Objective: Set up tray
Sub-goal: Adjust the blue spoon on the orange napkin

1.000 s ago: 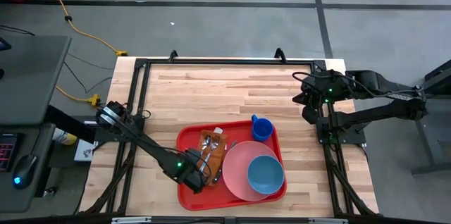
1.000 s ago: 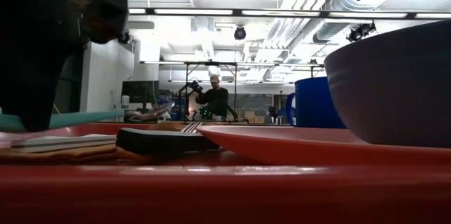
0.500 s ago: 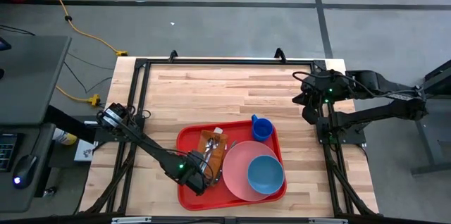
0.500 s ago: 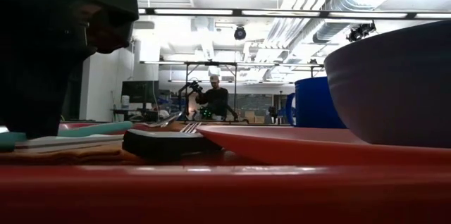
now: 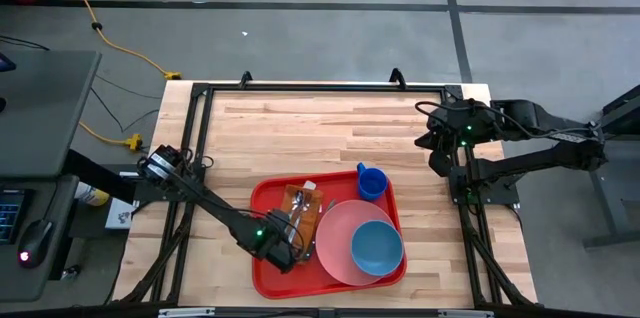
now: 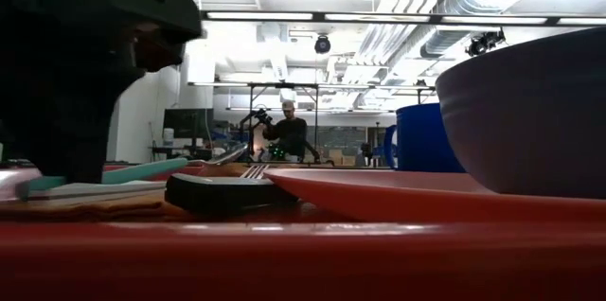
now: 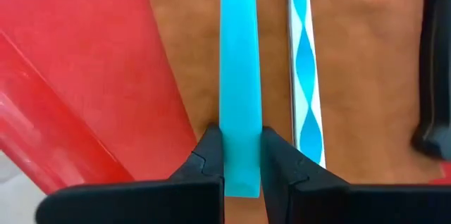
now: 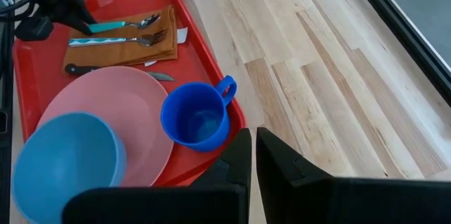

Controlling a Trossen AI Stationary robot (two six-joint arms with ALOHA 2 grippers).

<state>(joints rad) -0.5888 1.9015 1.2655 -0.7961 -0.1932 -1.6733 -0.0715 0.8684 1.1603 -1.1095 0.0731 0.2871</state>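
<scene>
- Tray: red plastic, raised rim, rounded corners; sits on the bench toward its front edge, about mid-width.
- Handling, judged: stiff and light when bare, but loaded now, so heavier and prone to tip. Smooth plastic looks slippery. Best taken at the rim on 2 opposite short sides and kept level.
- Left gripper: low over the tray's left part, fingers nearly closed, pinching the end of a teal-handled spoon lying on the napkin.
- Right gripper: parked above the bench's right edge, well apart from the tray, fingers fully closed on nothing.
- Tray contents: brown napkin at the left-rear, carrying the spoon and a fork with a patterned handle side by side; a dark-handled knife just beside the napkin, next to the plate.
- Pink plate on the tray's front-right part; light blue bowl stands on it, nothing seen inside.
- Blue mug upright at the tray's right-rear corner, just beside the plate; it looks empty.
</scene>
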